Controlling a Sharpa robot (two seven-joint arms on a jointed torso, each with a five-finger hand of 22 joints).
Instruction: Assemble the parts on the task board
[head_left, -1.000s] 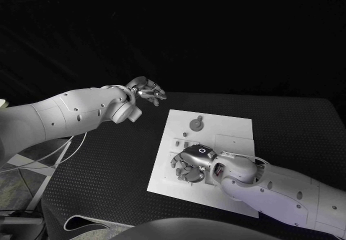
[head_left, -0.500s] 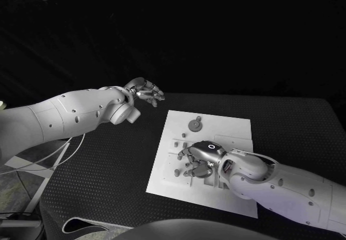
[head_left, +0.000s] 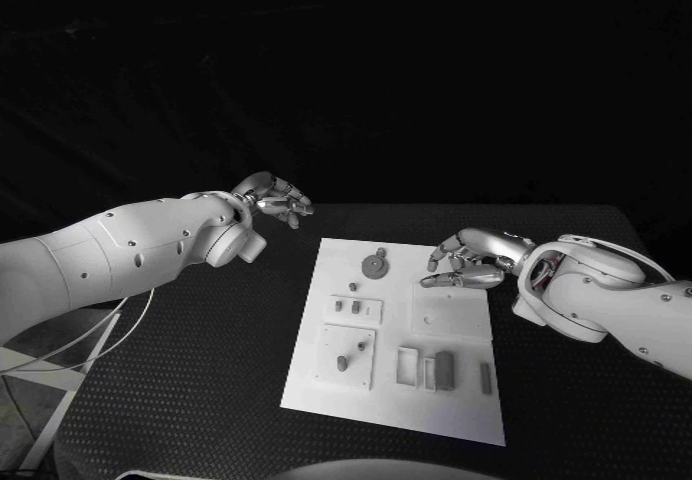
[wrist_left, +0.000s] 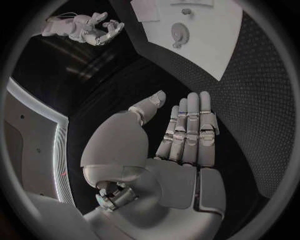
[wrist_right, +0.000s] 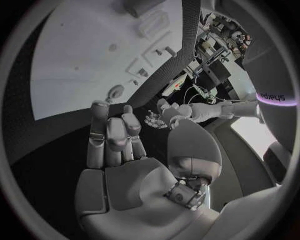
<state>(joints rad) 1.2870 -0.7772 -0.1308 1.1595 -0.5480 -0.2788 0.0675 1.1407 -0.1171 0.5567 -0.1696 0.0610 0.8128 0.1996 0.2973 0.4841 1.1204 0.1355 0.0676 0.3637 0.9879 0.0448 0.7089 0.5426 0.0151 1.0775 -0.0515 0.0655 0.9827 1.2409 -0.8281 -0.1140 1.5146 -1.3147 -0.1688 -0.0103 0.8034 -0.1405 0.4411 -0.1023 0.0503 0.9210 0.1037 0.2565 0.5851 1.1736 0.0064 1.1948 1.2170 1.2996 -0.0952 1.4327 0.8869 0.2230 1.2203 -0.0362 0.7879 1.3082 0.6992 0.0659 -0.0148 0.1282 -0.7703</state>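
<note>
both hands empty above the table: left hand (head_left: 277, 198) fingers loosely apart, right hand (head_left: 470, 262) fingers part-curled over the task board (head_left: 397, 400)

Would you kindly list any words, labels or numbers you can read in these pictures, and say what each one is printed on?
"sharpa": on the white robot arm, seen in the right wrist view.
The task board and its parts show no readable text.

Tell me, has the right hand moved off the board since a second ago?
Yes. The right hand lifted away from the near middle of the task board and now hovers, holding nothing, over its far right edge.
</note>
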